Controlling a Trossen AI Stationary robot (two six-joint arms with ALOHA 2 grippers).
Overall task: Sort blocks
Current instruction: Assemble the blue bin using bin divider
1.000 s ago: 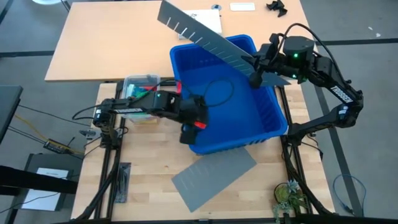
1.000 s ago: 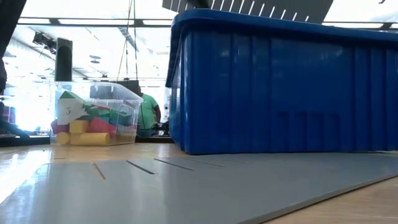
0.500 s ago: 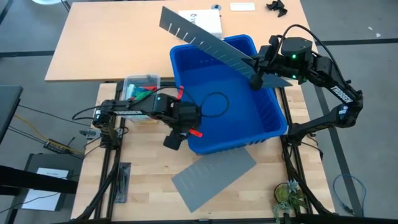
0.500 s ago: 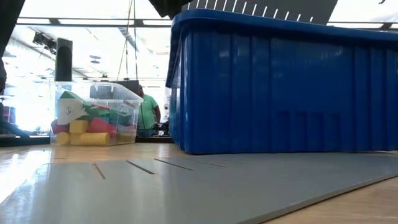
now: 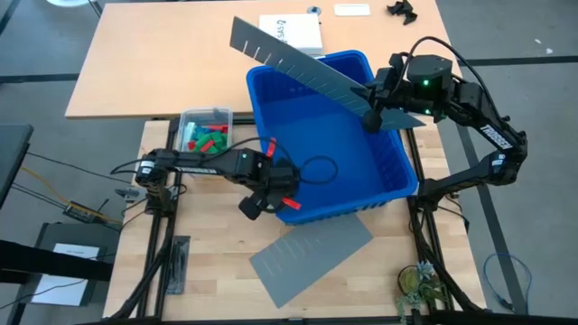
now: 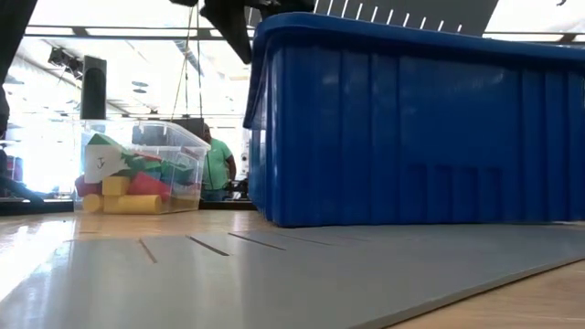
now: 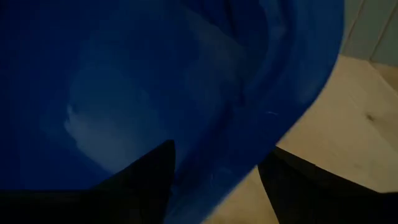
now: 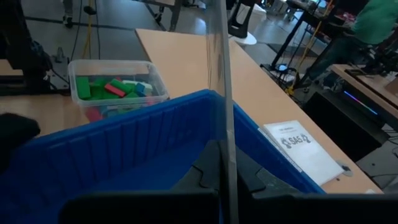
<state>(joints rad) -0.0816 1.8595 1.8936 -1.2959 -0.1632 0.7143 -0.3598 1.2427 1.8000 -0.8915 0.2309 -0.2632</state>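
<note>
Small plastic toy blocks (image 5: 206,137) in red, green, yellow and blue all sit in the small clear plastic tub (image 5: 186,120), left of centre in the high view and at left in the low view; no block shows anywhere else. The large blue plastic bin (image 5: 397,171), centre frame, looks empty inside, so sorting seems barely started or not begun: every block is left to move. The left gripper (image 5: 268,200) sits at the bin's lower-left rim; in the left wrist view its fingers (image 7: 143,177) stand apart, straddling the blue wall, with no block between them. The right gripper (image 5: 369,117), upper right, is clamped on a long grey slotted divider panel (image 5: 298,61) held slanted over the bin's top edge. A second grey slotted panel (image 5: 312,255) lies flat on the wooden table (image 5: 217,262), lower centre, so the dividers are apparently not fitted yet.
</note>
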